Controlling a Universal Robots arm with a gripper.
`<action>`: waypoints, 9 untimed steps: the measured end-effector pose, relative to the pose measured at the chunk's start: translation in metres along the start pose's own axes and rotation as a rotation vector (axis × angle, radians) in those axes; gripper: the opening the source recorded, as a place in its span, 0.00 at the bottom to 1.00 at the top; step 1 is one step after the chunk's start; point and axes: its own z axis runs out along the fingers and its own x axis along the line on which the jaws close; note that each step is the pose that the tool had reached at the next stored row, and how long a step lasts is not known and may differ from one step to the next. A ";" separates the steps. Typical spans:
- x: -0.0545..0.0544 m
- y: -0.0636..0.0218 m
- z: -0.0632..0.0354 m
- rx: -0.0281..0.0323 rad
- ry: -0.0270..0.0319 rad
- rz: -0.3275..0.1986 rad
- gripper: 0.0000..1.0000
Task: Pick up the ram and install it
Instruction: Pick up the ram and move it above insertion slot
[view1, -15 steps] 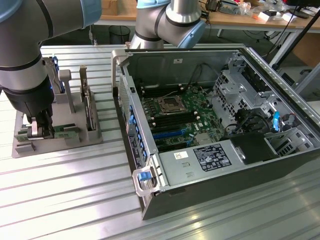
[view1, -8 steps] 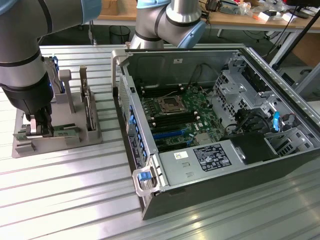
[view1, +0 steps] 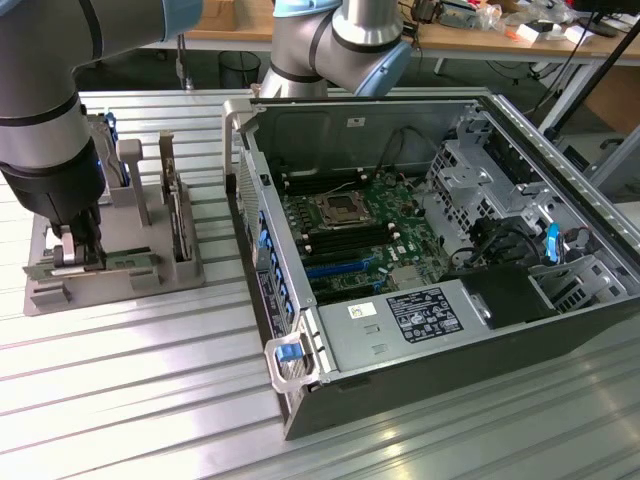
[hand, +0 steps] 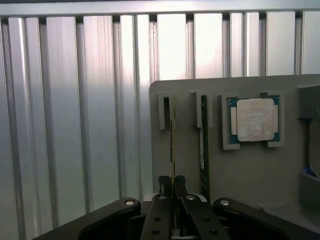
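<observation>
The ram (hand: 172, 145) is pinched, on edge just above the grey holder (hand: 240, 175), by the narrowly closed gripper (hand: 172, 184). With so thin an edge gripped, it could be tilted and jammed in its slot, or let slip.

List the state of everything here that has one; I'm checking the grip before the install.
gripper, shut on the ram
ram, on edge just above its slot in the holder, between the fingers
second stick, on edge in the neighbouring slot, untouched
processor, flat in its recess on the holder
computer case, open, motherboard exposed
</observation>
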 end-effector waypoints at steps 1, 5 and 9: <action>0.000 0.0000 -0.0003 -0.0001 -0.0001 -0.003 0.13; 0.000 -0.0005 -0.0014 -0.0001 -0.0002 -0.010 0.13; 0.000 -0.0035 -0.0020 -0.0001 -0.0003 -0.022 0.13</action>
